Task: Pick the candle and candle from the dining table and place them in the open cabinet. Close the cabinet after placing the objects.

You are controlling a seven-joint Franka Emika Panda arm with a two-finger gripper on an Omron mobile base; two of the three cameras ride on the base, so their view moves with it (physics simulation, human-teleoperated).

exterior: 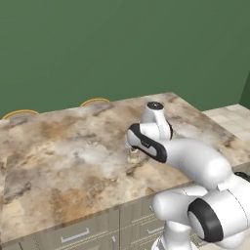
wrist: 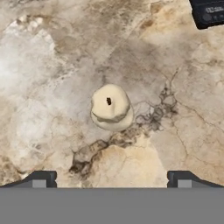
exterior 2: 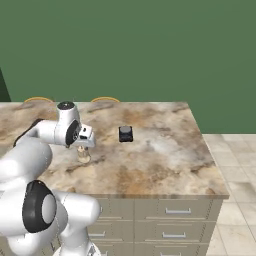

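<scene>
The marbled bench (exterior 2: 165,150) is seen across the middle of both base views, its front edge above grey-beige drawers (exterior 2: 175,212), with bare stone open toward the right corner. Two yellow-rimmed chair backs (exterior: 95,101) are counted past the far edge. One small dark box (exterior 2: 125,134) lies mid-bench. One cream candle (wrist: 111,107) stands upright in the hand view's centre, directly below the gripper (wrist: 111,179), whose jaws are spread wide, holding nothing
</scene>
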